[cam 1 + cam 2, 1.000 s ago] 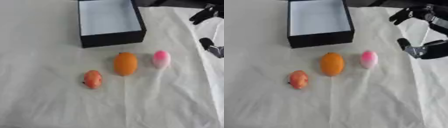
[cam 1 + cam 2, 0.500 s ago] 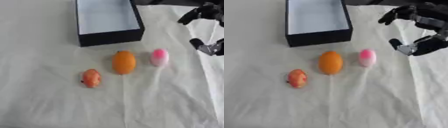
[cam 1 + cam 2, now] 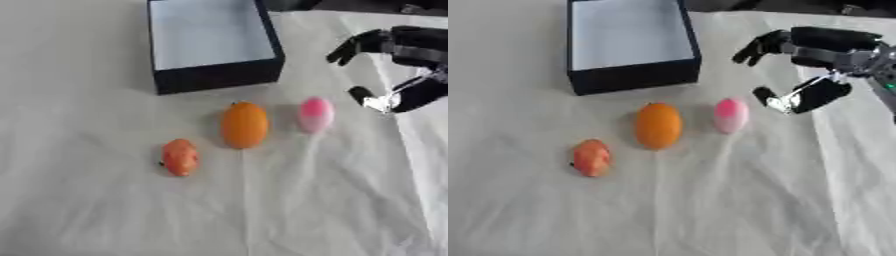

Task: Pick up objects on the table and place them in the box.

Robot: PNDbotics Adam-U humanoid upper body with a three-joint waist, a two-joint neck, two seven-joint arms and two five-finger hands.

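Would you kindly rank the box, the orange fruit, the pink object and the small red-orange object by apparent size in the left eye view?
1. Box, clearly the largest.
2. Orange fruit.
3. Pink object and small red-orange object: these look about alike, so I would not rank one above the other.

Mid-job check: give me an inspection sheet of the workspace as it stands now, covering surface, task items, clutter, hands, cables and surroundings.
Surface: table under a wrinkled white cloth.
Box: dark box with a pale inside, open at the far middle; nothing seen in it.
Task items: orange oval object, pink object to its right, small orange-red object to its front left; all on the cloth, apart from one another.
Clutter: nothing seen.
Hands: right hand open, hanging right of the pink object, holding nothing; left hand not in view.
Cables: nothing seen.
Surroundings: dark shapes along the far edge, too unclear to name.
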